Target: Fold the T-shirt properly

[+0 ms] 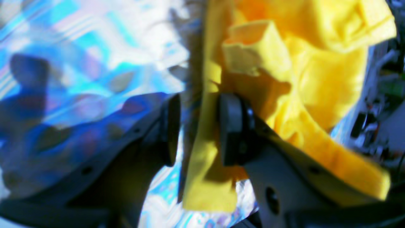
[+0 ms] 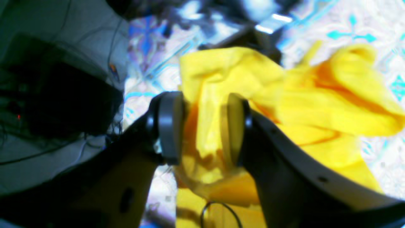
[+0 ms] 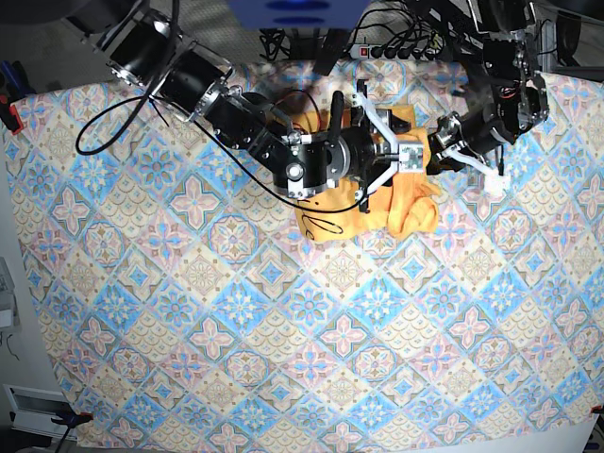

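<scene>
Patterned tablecloth (image 3: 283,311) covers the desk; the T-shirt (image 3: 377,203) lies bunched near its far edge. Left hand (image 1: 196,129) and right hand (image 2: 204,128) each stand partly open around yellow folds.

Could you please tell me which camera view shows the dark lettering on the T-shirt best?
The base view: dark cursive strokes show on the T-shirt near its lower left edge. Both wrist views show only blurred plain yellow cloth, apart from a thin dark loop in the right one.

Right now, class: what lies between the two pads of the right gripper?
In the right wrist view, a bunched fold of the T-shirt fills the gap between the right gripper's pads; the jaws stand apart around it.
</scene>
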Motion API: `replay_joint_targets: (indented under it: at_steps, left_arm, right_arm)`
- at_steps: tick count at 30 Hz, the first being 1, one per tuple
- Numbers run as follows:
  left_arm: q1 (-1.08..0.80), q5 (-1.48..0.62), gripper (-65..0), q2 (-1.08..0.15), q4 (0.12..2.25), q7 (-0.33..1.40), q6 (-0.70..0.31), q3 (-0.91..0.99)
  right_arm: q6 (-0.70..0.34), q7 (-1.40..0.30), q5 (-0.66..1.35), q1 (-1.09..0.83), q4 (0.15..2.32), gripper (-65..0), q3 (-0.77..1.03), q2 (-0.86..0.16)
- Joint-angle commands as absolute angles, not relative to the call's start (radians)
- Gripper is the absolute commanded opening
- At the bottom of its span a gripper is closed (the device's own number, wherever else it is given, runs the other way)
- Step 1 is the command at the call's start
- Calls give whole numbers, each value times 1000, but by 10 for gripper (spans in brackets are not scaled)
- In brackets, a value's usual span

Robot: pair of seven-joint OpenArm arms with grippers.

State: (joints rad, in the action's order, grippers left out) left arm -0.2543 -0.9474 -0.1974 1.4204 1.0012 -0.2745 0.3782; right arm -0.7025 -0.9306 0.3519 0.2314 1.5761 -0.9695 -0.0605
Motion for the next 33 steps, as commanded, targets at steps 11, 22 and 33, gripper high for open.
replay_joint_targets:
  at_steps: [11, 22, 33]
  left_arm:
    - [-282, -1021, -445, -133, 1448, 1021, -320, 619]
    - [-292, -1099, -446, -131, 1449, 1098, -332, 618]
    - [-311, -1098, -446, -134, 1449, 1098, -332, 618]
  right_arm:
    - [-698, -845, 364, 183, 1589, -496, -642, -73]
    - [-651, -820, 337, 160, 1564, -497, -610, -76]
    - [-651, -799, 137, 139, 1504, -497, -555, -70]
